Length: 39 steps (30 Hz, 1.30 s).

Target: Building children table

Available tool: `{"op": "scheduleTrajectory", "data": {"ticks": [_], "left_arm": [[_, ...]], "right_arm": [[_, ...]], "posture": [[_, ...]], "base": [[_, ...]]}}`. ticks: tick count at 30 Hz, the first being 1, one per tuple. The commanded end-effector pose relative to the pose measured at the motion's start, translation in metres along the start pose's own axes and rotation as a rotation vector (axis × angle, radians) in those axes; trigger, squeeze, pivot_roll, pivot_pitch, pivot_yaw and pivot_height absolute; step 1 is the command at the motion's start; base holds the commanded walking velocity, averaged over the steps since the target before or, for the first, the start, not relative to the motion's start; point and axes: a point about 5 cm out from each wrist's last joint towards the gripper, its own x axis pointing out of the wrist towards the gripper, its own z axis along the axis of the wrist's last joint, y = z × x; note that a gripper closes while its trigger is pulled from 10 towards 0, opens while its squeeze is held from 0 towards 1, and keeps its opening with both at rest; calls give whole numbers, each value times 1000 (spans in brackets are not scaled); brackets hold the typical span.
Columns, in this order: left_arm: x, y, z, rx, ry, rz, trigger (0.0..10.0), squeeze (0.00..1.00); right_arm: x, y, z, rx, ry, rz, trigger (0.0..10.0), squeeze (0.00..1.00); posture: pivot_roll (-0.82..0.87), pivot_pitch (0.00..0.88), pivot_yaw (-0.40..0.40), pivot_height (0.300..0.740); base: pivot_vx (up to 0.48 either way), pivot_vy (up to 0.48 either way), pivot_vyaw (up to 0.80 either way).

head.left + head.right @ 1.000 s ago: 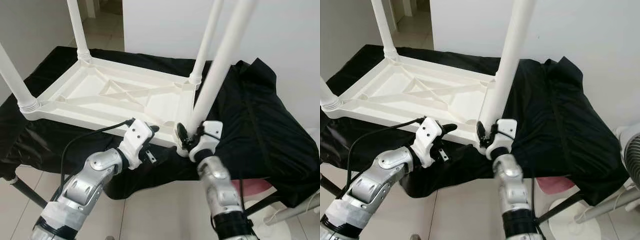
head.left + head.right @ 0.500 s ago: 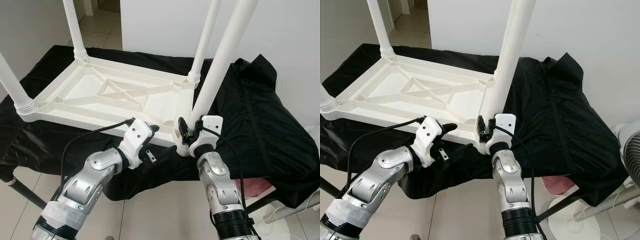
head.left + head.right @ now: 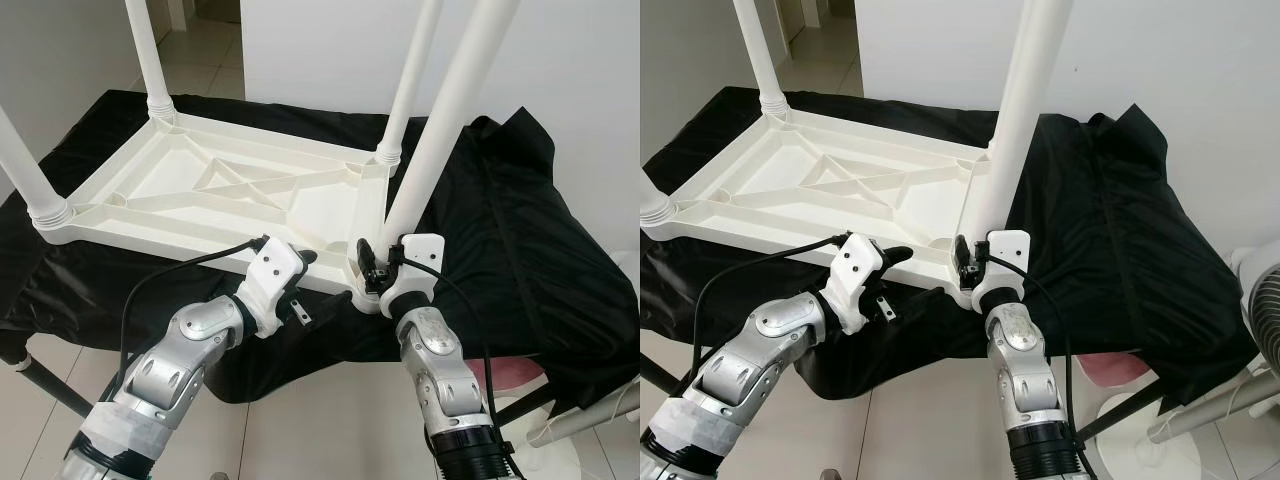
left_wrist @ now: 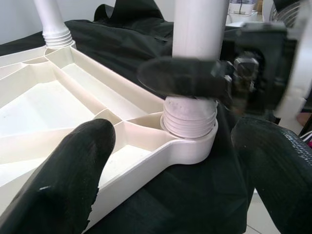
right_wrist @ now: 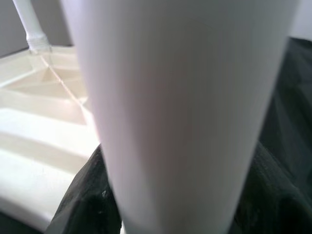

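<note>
A support draped in a black cloth (image 3: 520, 230) was seen standing on a pale tiled floor (image 3: 300, 430). An upturned white plastic table (image 3: 220, 200) was laid directly on the cloth, underside up, with its white legs (image 3: 400, 90) pointing upward. The cloth was bunched into folds beside the table's right end.

The two head views are looking forward and down from above at the upturned white children's table (image 3: 230, 195) lying on a black-draped worktop (image 3: 520, 240), both sharing that scene with a slight sideways offset. The left wrist view is looking along its black fingers (image 4: 73, 180) from very close at the near corner socket (image 4: 189, 127), where the nearest table leg (image 3: 1015, 120) is standing. The right wrist view is pressing almost against that same leg, its white shaft blurring across the picture, with the table's underside behind.
</note>
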Motion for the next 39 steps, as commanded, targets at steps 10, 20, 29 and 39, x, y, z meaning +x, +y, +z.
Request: {"op": "scheduleTrajectory", "data": {"ticks": [10, 20, 29, 39], "left_arm": [[0, -2, 0, 11, 4, -74, 10000, 0], [0, -2, 0, 10, 5, -76, 10000, 0], [0, -2, 0, 11, 7, -79, 10000, 0], [0, -6, 0, 10, 8, -89, 10000, 0]], "right_arm": [[-10, -1, -8, 23, 18, 12, 10000, 1000], [-7, -21, -4, -24, -9, 75, 10000, 996], [6, -37, 7, -126, 2, 419, 10000, 0], [18, -43, 2, -181, 83, 626, 4157, 0]], "posture": [[-6, 38, -63, 740], [-8, 39, -61, 740], [-5, 39, -54, 740], [14, 31, -54, 740]], "base": [[0, 0, 0], [0, 0, 0], [0, 0, 0], [0, 0, 0]]}}
